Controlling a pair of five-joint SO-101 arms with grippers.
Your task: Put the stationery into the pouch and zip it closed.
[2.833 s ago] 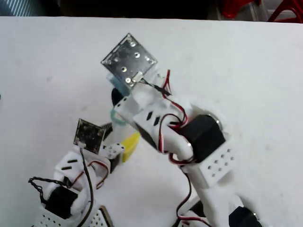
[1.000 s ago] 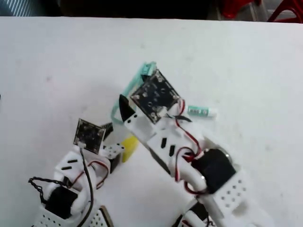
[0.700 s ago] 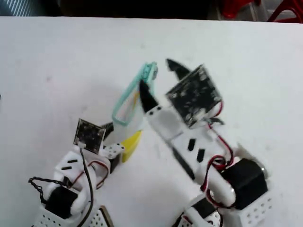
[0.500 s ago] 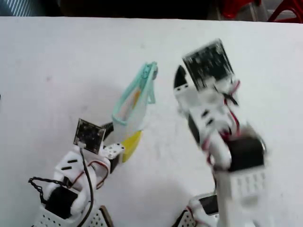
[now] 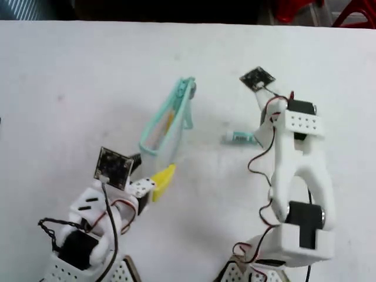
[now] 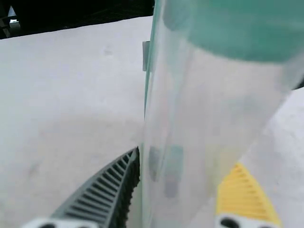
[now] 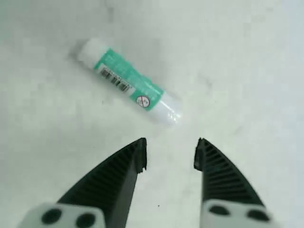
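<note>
Gripping the near end of the pouch (image 6: pixel 199 95) between a grey finger and a yellow one, the left claw (image 6: pixel 185 164) is closed on the clear, teal-trimmed wall. The pouch stands on edge on the white table (image 5: pixel 70 88), running away from that claw with its top edge open. Right claw (image 7: pixel 170 154) hangs tips-down with jaws parted and nothing between them, just short of the glue stick (image 7: pixel 128 80) and not touching it; seen from overhead, the stick lies flat on the table between the pouch and the right arm, apart from the pouch.
</note>
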